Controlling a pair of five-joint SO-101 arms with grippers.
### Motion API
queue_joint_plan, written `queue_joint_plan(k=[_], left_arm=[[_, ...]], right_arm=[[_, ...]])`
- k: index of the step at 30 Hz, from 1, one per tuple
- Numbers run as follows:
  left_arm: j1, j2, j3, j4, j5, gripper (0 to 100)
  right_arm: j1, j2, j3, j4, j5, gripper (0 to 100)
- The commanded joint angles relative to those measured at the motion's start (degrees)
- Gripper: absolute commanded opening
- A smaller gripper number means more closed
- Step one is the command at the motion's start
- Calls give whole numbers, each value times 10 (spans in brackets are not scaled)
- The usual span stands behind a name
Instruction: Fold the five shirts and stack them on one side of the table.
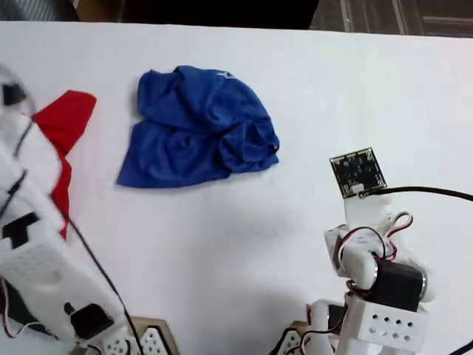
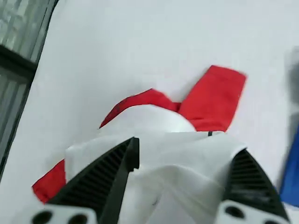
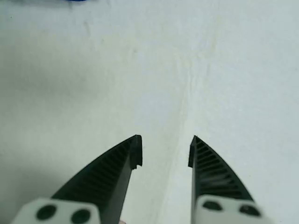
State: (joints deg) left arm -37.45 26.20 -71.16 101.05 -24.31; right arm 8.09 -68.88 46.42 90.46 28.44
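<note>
A crumpled blue shirt (image 1: 199,129) lies toward the far middle of the white table (image 1: 222,251). At the left a red shirt (image 1: 66,118) lies partly under a white shirt (image 2: 149,123), and one red sleeve (image 2: 215,95) sticks out beyond it. My left gripper (image 2: 187,147) is right over the white shirt. Its fingers (image 2: 117,172) are spread wide, and white cloth bulges up between them. The left arm (image 1: 37,259) rises from the near left corner. My right gripper (image 3: 164,142) hangs open over bare table, with nothing between its fingers. The right arm (image 1: 377,274) stands at the near right.
The blue shirt's edge (image 2: 292,172) lies beside the red and white pile. A dark window frame (image 2: 18,65) runs past the table's left edge. A black cable (image 1: 429,192) leads off to the right from the right arm. Bare table stretches between the two arms.
</note>
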Motion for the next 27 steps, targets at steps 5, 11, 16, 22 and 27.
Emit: queue_joint_plan(k=[5,11,16,22,27], left_arm=[[119,-42,58,8,52,317],[75,-41,145,-18,47,317],[-72,-41,201,-85,16,317],[-293,-42,176,-244,-28,316],[-387,-44,156,-353,-25,316]], right_arm=[[5,-7,-3,-8,4,176],[6,-7,-3,-8,4,176],[6,-7,-3,-8,4,176],[4,-7,-3,-8,4,176],[4,-7,-3,-8,4,176]])
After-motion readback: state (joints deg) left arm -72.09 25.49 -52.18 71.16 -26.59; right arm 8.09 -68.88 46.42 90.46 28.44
